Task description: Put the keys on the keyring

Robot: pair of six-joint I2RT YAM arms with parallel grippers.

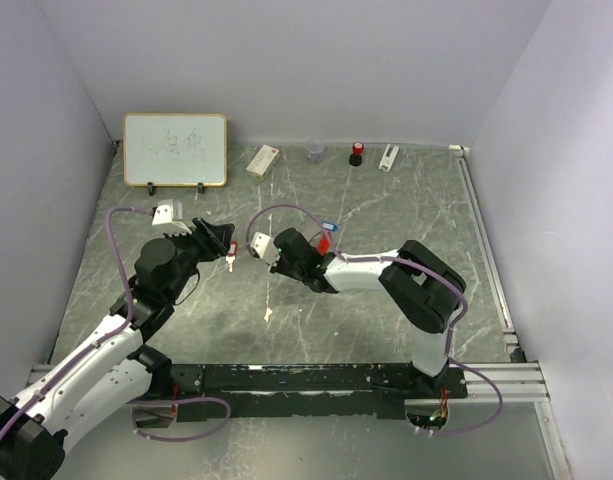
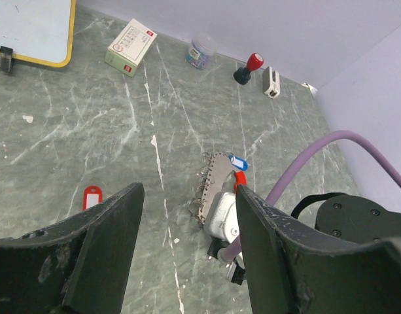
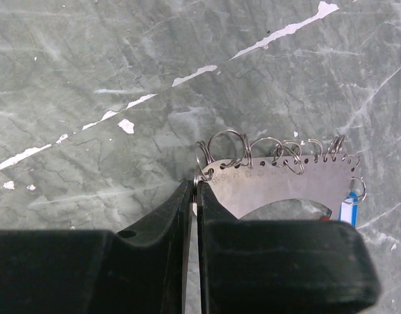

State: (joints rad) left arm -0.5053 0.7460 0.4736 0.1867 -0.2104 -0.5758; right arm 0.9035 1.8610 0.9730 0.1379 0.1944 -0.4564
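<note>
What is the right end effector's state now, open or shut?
Shut on the keyring: in the right wrist view the right end effector pinches the edge of that ring-lined metal plate, fingers almost touching.

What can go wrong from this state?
1. The right gripper pinches the keyring only at its thin end, so it may pivot or slip.
2. The red key lies flat on the table, untouched by the open left gripper. A grasp may scrape or miss.
3. The grippers sit close and could collide.

Nothing reads clearly. The whiteboard (image 1: 175, 148) at eleven o'clock bears faint scribbles; tiny stamped characters on the metal plate (image 3: 278, 186) are illegible.
</note>
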